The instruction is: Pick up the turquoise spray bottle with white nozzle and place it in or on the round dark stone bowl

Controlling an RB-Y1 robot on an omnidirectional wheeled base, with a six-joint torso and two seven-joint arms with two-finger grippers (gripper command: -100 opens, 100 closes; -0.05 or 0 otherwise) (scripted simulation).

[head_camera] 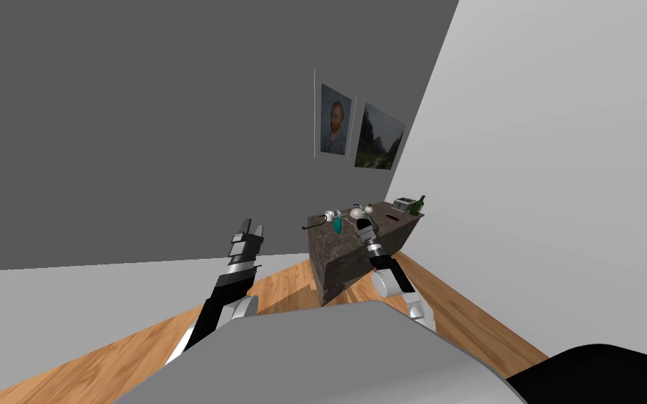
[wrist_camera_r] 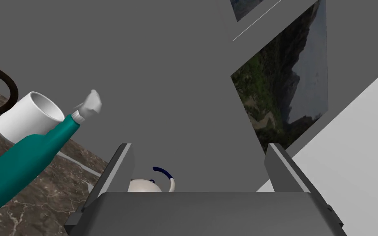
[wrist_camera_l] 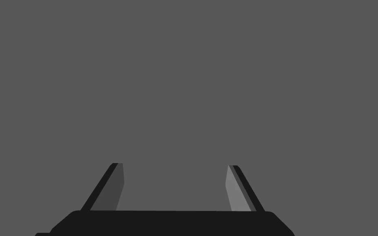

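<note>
Spread wide and holding nothing, the right hand (wrist_camera_r: pixel 199 147) hangs over the dark marbled counter (wrist_camera_r: pixel 53 192). The turquoise spray bottle (wrist_camera_r: pixel 20 164) stands on the counter just outside one finger, not between the two, its white nozzle (wrist_camera_r: pixel 90 103) near a white cup (wrist_camera_r: pixel 28 116). A white pot (wrist_camera_r: pixel 143 185) with a dark blue handle peeks over the hand's body. The head view adds a green bottle (head_camera: pixel 419 204) at the counter's far end, a portrait (head_camera: pixel 335 119) beside the landscape painting (head_camera: pixel 378 137), and the left hand (head_camera: pixel 248 228), fingers likewise wide apart, raised well apart from the counter before a dark grey wall (head_camera: pixel 139 105).
</note>
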